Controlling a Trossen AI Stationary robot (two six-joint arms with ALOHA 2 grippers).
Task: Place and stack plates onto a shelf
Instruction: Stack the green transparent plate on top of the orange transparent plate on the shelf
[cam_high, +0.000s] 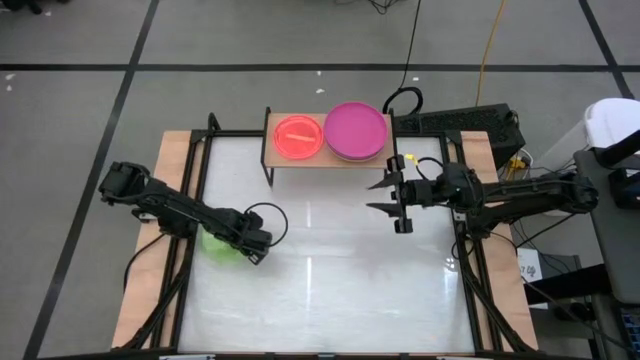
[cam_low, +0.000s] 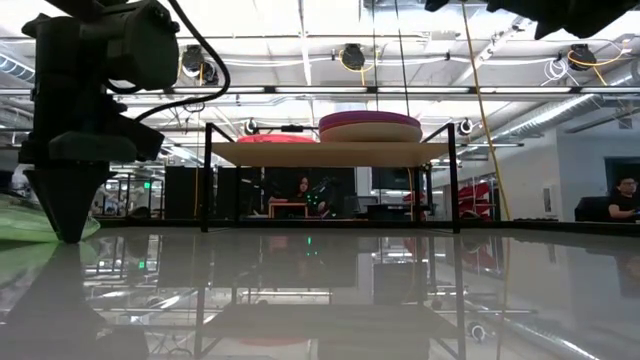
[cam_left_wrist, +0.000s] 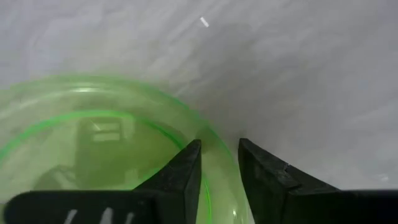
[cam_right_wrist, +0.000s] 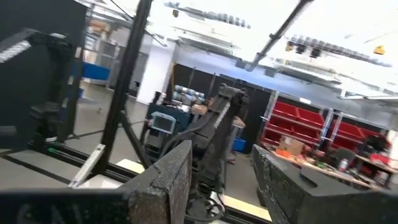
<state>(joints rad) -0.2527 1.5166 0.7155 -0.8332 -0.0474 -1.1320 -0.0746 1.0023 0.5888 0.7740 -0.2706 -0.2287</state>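
Note:
A small translucent green plate (cam_high: 218, 246) lies on the white tabletop near its left edge, and my left gripper (cam_high: 258, 250) is down at the plate's right rim, closing on it. The light-wood shelf (cam_high: 325, 158) stands at the far edge. On it rest a translucent pink-red plate (cam_high: 298, 137) and a magenta plate (cam_high: 356, 130) stacked on a beige one (cam_low: 370, 133). My right gripper (cam_high: 385, 197) hovers open in front of the shelf's right half and holds nothing. In the low view only the left gripper (cam_low: 65, 225) shows, beside the green plate (cam_low: 22, 225). My left gripper (cam_left_wrist: 219, 163) has the green plate's rim (cam_left_wrist: 214, 140) between its two fingers, one finger (cam_left_wrist: 186, 177) over the inside of the plate and the other (cam_left_wrist: 264, 177) outside it. It comes from above, pointing down. The plate sits on or just above the table.
The shelf's thin black legs (cam_low: 207, 180) stand on the tabletop. Black frame rails (cam_high: 190, 200) and wooden side boards (cam_high: 150, 260) run along both table sides. Cables and a power strip (cam_high: 470, 122) lie behind the shelf. The middle of the tabletop (cam_high: 330, 270) shows bare surface.

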